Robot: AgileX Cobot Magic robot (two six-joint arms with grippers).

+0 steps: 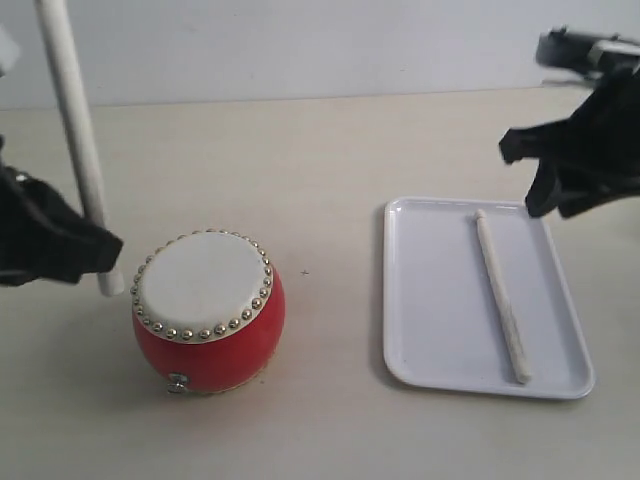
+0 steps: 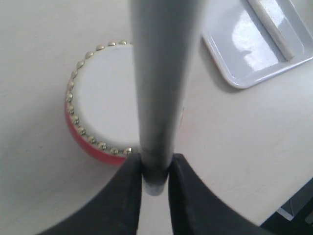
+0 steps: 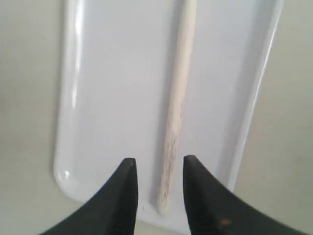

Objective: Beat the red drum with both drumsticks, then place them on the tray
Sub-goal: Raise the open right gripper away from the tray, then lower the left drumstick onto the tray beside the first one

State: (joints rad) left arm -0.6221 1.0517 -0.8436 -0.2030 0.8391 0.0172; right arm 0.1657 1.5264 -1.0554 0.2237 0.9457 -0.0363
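The red drum (image 1: 208, 318) with its cream skin and gold studs stands left of centre on the table; the left wrist view shows the drum (image 2: 100, 105) too. My left gripper (image 1: 100, 262) is shut on one drumstick (image 1: 75, 130), held nearly upright just left of the drum. In the left wrist view that drumstick (image 2: 164, 78) rises from my left gripper (image 2: 155, 169). The second drumstick (image 1: 500, 295) lies lengthwise in the white tray (image 1: 430, 300). My right gripper (image 1: 530, 180) hovers open above the tray's far end. In the right wrist view my right gripper (image 3: 159, 169) is above the drumstick (image 3: 178, 98) in the tray (image 3: 107, 98).
The pale tabletop (image 1: 330, 160) stretches behind the drum and tray to a light wall. A dark piece of equipment (image 1: 585, 50) sits at the far right edge. A table edge and floor (image 2: 296, 208) show in the left wrist view.
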